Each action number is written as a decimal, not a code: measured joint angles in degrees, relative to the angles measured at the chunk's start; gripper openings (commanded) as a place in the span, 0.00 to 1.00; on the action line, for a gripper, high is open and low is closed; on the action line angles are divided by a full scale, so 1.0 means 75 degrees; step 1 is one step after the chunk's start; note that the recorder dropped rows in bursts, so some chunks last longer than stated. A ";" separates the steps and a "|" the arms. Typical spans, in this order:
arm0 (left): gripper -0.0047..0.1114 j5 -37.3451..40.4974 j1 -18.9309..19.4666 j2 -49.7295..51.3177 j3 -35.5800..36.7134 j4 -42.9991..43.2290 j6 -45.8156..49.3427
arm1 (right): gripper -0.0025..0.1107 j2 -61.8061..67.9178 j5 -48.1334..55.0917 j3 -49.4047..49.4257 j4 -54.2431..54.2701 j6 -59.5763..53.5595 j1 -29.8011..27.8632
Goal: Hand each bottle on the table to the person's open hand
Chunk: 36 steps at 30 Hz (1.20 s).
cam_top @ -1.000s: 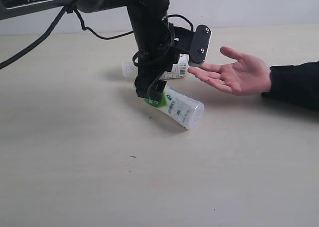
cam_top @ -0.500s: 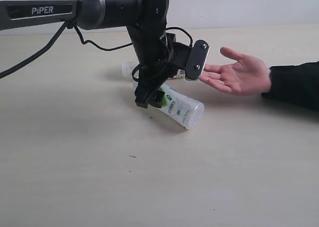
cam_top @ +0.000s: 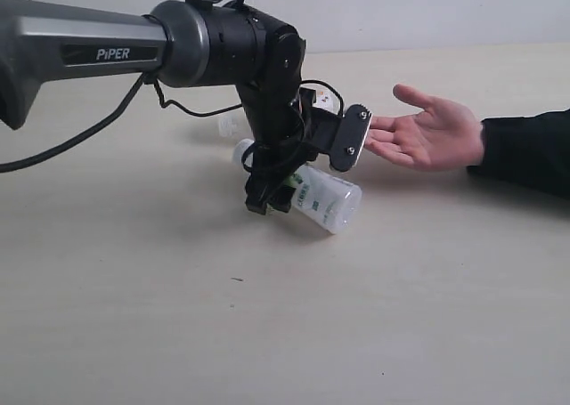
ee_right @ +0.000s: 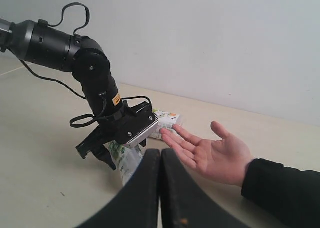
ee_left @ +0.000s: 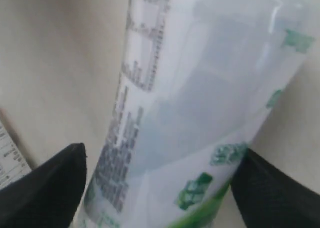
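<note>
The clear bottle with the white-green label (cam_top: 328,200) lies on its side on the table (cam_top: 134,298). My left gripper (cam_top: 269,200) is lowered over its middle, jaws open. In the left wrist view the bottle (ee_left: 200,87) fills the gap of the gripper (ee_left: 160,188); one finger touches it and a thin sliver shows by the other. A second whitish bottle (cam_top: 230,125) lies behind the arm, mostly hidden. The person's open hand (cam_top: 429,136) waits palm up to the right. My right gripper (ee_right: 160,188) is shut on nothing, well back from the bottles.
The person's dark sleeve (cam_top: 530,151) rests along the table's right side. The left arm's cable (cam_top: 80,138) loops down on the left. A pale wall (ee_right: 225,37) rises behind the table.
My left gripper has come down from above the clear bottle's middle until its fingers straddle it near the table. The bottle and the hand have stayed where they were.
</note>
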 measured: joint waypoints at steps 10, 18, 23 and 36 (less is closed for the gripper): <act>0.66 0.0000 0.0000 0.0223 0.0000 0.0000 0.0000 | 0.03 0.0000 0.0000 0.0000 0.0000 0.0000 0.0000; 0.05 0.0254 -0.0035 0.0240 0.0000 0.0000 0.0000 | 0.03 0.0000 0.0000 0.0000 0.0000 0.0000 0.0000; 0.05 0.0953 -0.0148 0.0138 0.0000 0.0028 -0.0330 | 0.03 0.0000 0.0000 0.0000 0.0000 0.0000 0.0000; 0.05 0.1265 -0.0708 -0.1140 -0.0603 0.0028 -0.7018 | 0.03 0.0000 0.0000 0.0000 0.0000 0.0000 0.0000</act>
